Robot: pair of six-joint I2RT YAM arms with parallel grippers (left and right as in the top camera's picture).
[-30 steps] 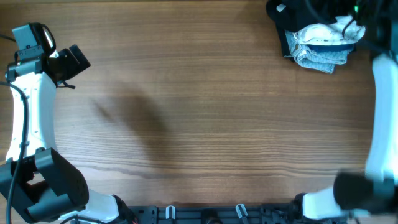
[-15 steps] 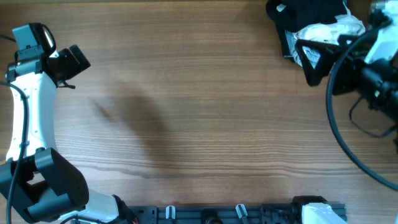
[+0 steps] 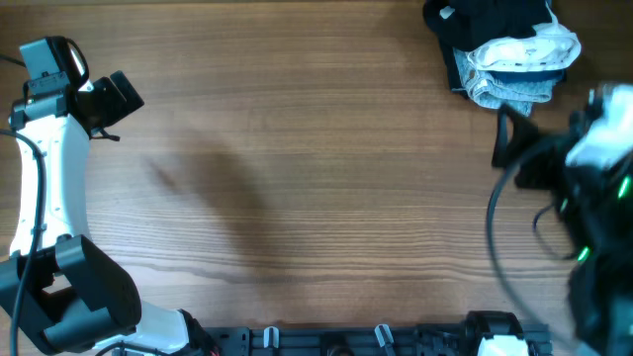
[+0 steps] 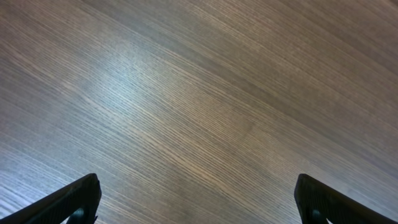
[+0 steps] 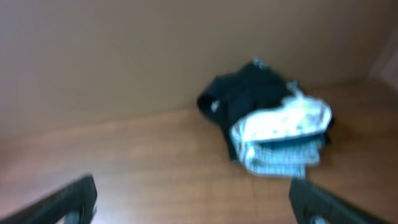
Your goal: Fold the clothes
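Note:
The clothes, a crumpled black garment (image 3: 483, 20), lie in a pile at the table's far right corner, partly on top of lighter fabric. The right wrist view shows the black garment (image 5: 245, 93) ahead, blurred by motion. My right gripper (image 3: 509, 148) hovers just in front of the pile, apart from it. In its own wrist view the right gripper (image 5: 193, 205) is open, with bare table between its fingers. My left gripper (image 3: 117, 102) is at the far left, open over bare wood. In its wrist view the left gripper (image 4: 199, 205) has nothing between its fingers.
A white fabric and a pale blue denim piece (image 3: 509, 91) lie beneath the black garment. The wooden table (image 3: 316, 188) spreads between the arms. The arm bases (image 3: 376, 341) sit along the near edge.
My right arm has swung back from over the pile toward the near right, blurred in motion. The left arm and the pile have not moved.

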